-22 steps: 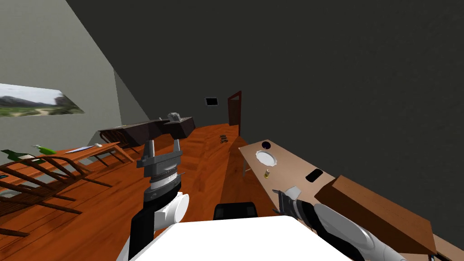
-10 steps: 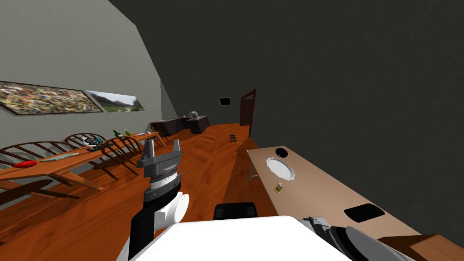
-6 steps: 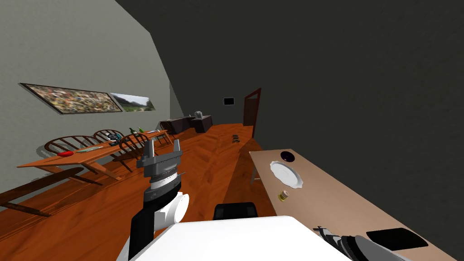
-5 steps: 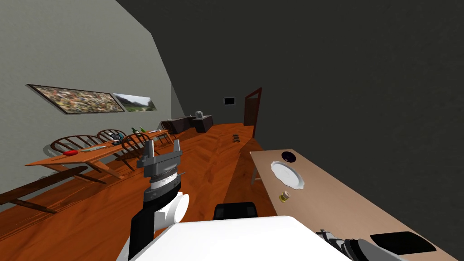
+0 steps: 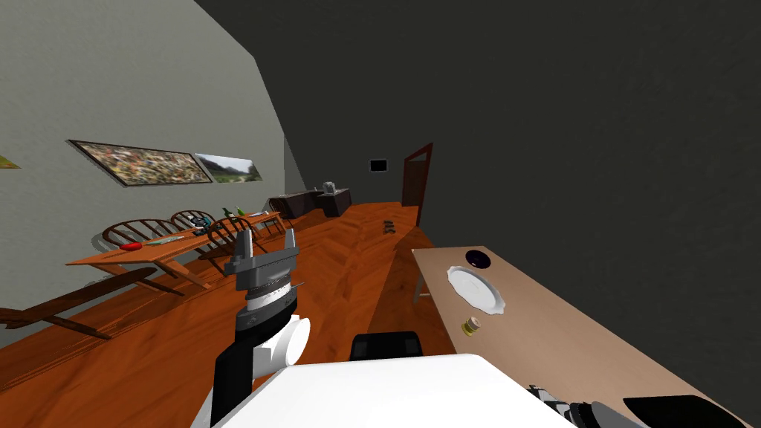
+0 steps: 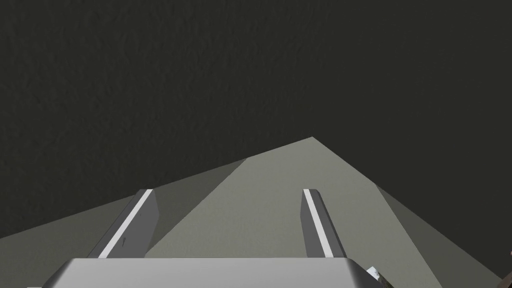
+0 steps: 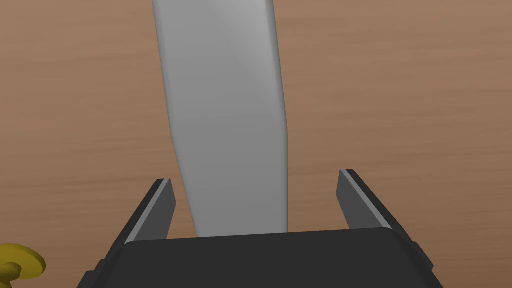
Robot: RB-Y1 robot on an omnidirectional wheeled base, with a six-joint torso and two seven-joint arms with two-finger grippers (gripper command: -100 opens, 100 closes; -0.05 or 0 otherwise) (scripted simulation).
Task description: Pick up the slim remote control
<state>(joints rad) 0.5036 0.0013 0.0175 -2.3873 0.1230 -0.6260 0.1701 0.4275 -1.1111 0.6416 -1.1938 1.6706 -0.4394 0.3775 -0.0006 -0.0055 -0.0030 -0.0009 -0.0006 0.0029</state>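
Note:
The slim remote control (image 7: 227,115) is a long, narrow, light grey bar lying flat on a light brown table (image 7: 400,90). My right gripper (image 7: 255,177) hangs over the remote's near end. It is open, one finger on each side of the bar, with a gap between each finger and the remote. In the head view my right forearm (image 5: 576,410) reaches over the table (image 5: 565,334) at the lower right. My left gripper (image 5: 266,236) is raised in front of me, open and empty (image 6: 227,192).
On the table stand a small yellow bottle (image 5: 470,325) (image 7: 17,262), a white plate (image 5: 475,290), a dark bowl (image 5: 478,258) and a flat black object (image 5: 676,411). A long dining table (image 5: 171,245) with chairs lines the left wall. A door (image 5: 416,182) stands far ahead.
I have turned and moved: the side table's things slid toward the lower right of the head view and my right arm sank to its bottom edge. The left gripper keeps its pose.

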